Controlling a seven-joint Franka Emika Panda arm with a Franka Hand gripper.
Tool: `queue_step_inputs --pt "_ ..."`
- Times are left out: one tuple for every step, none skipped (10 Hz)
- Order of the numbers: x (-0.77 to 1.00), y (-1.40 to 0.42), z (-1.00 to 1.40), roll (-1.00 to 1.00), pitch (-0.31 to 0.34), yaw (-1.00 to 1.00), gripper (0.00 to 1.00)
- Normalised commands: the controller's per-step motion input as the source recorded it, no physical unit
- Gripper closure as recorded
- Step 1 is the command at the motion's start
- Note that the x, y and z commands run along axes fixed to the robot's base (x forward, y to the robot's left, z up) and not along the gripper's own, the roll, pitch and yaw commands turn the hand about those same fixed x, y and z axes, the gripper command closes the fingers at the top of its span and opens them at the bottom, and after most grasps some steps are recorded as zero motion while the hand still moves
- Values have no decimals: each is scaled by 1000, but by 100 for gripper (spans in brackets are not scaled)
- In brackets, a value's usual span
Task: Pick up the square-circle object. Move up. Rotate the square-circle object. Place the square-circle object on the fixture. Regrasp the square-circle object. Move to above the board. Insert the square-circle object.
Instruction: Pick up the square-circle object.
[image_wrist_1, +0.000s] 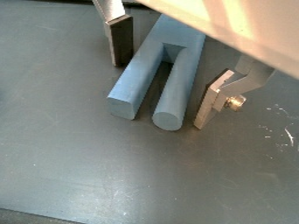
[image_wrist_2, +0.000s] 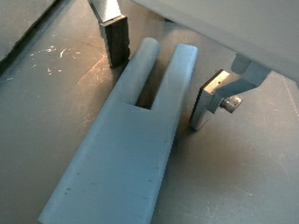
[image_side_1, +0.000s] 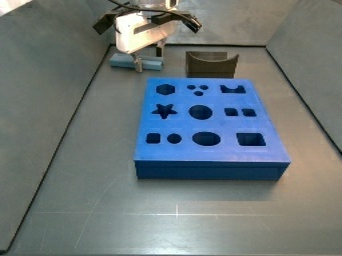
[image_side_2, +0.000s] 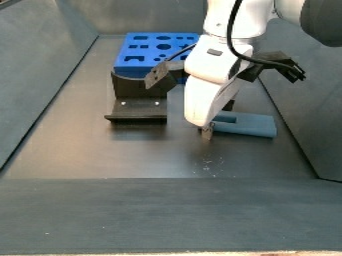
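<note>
The gripper (image_side_2: 205, 128) sits low over the grey floor beside the peg. Its body is glossy white and rounded, black cables looping at 1 o'clock — its fingers (image_wrist_1: 214, 101) are flat silver plates, one bracket carrying a brass-coloured screw.

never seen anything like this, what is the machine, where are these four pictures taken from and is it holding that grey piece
It is a robot arm whose gripper has two flat silver jaws with dark pads. Two pictures come from cameras on its wrist, looking down past the jaws. Two come from cameras beside the table.

On the dark floor lie three things: the board, a thick blue slab with shaped holes; the fixture, a small dark notched block behind it; and the square-circle object, a pale blue-grey forked piece.

In both wrist views the jaws are open, one on each side of the square-circle object, which lies flat on the floor. So nothing is held yet. In a side view the gripper is down at the floor beside it.
</note>
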Motion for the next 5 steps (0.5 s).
queue_step_inputs --pt "0 0 0 0 0 0 100" --pt "0 0 0 0 0 0 100" --pt "0 0 0 0 0 0 100" --pt "0 0 0 0 0 0 100" --pt "0 0 0 0 0 0 100"
